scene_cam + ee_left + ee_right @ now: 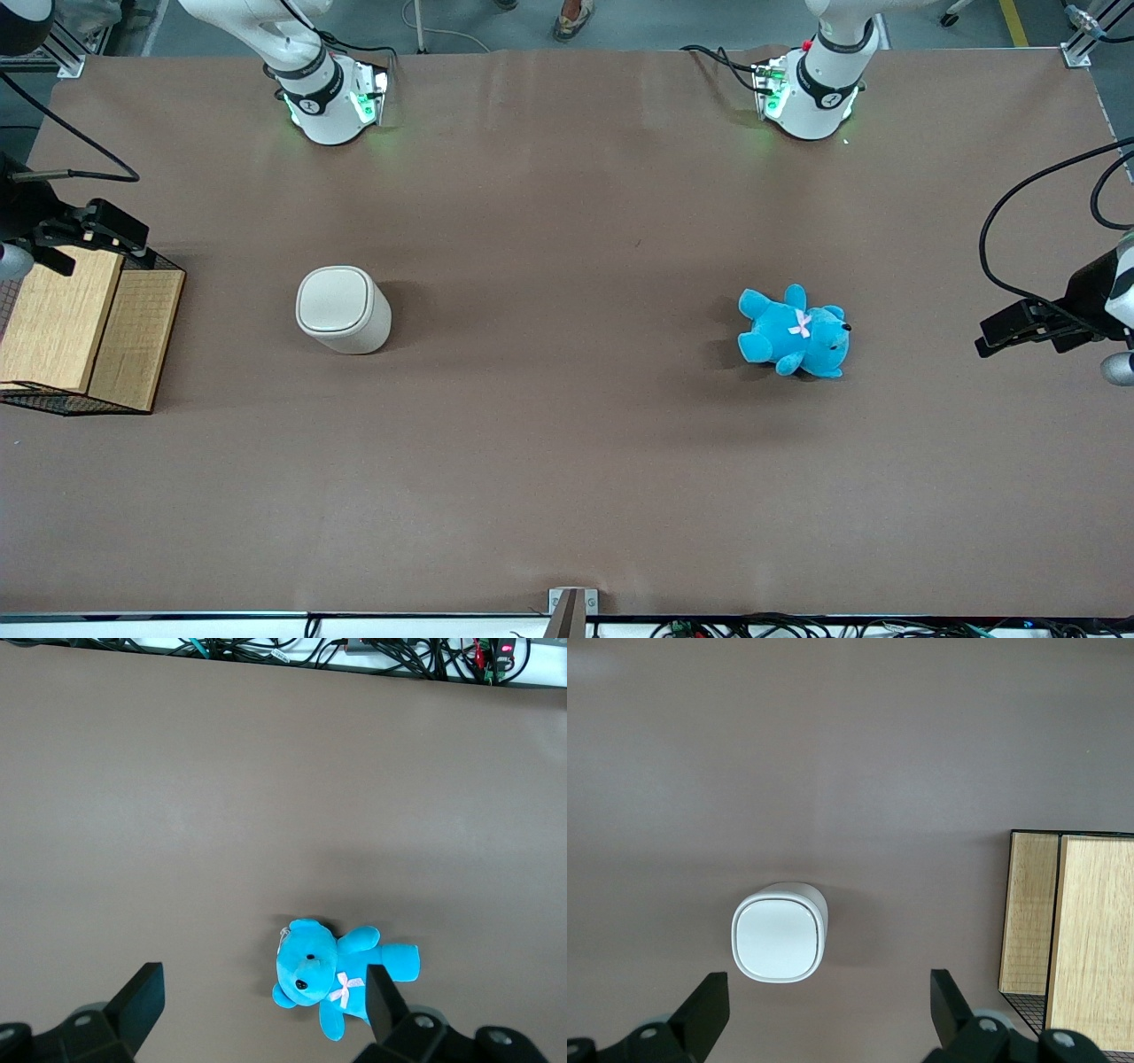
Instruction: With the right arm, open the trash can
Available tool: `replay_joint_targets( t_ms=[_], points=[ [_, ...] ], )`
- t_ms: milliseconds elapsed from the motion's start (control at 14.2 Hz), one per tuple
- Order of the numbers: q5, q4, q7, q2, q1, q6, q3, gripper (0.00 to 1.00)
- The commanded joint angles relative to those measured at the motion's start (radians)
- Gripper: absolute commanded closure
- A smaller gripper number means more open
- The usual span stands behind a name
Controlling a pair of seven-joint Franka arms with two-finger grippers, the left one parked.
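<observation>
At the working arm's end of the table point(567, 496), the front view shows the gripper point(80, 237) hanging above the basket point(84, 341), a black wire frame with two pale wooden boards on top. The gripper's black fingers are spread wide and hold nothing. It is well apart from the trash can point(343, 309), which stands upright on the brown table, about as near the front camera as the basket. Farther along, toward the parked arm's end, a blue teddy point(795, 332) lies on the table, well apart from the trash can.

The right wrist view looks straight down on the trash can point(780, 932), between the gripper's point(828, 1014) two spread fingertips point(707, 1010) but far below them, untouched. This view also shows the basket point(1063, 939) beside the can and clear of it; the teddy is out of its frame. The left wrist view shows only the teddy point(341, 970) on the bare table, with cables along the table's edge.

The trash can is cream-white with a rounded-square top. Its lid is shut and lies flat, a thin seam running round it just inside the rim. The body narrows slightly toward the base, and it casts a soft shadow on the table.
</observation>
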Motion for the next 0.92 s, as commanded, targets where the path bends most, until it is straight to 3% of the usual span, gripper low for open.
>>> replay_joint_targets(
  t_ms=[0,352,423,563,634,775,845],
  points=[
    [0.015,-0.033,-0.007,-0.029,-0.017,0.015,0.012,0.00],
    [0.013,-0.035,-0.005,-0.029,-0.020,0.015,0.011,0.00],
    [0.012,-0.041,0.001,-0.028,-0.018,0.017,0.011,0.17],
    [0.012,-0.080,0.001,-0.025,-0.020,0.017,0.011,0.65],
    [0.012,-0.106,0.001,-0.023,-0.018,0.017,0.012,0.83],
    [0.012,-0.154,-0.008,-0.017,-0.006,0.021,0.014,0.97],
    [0.013,-0.180,-0.008,-0.009,-0.002,0.021,0.015,0.98]
  ],
)
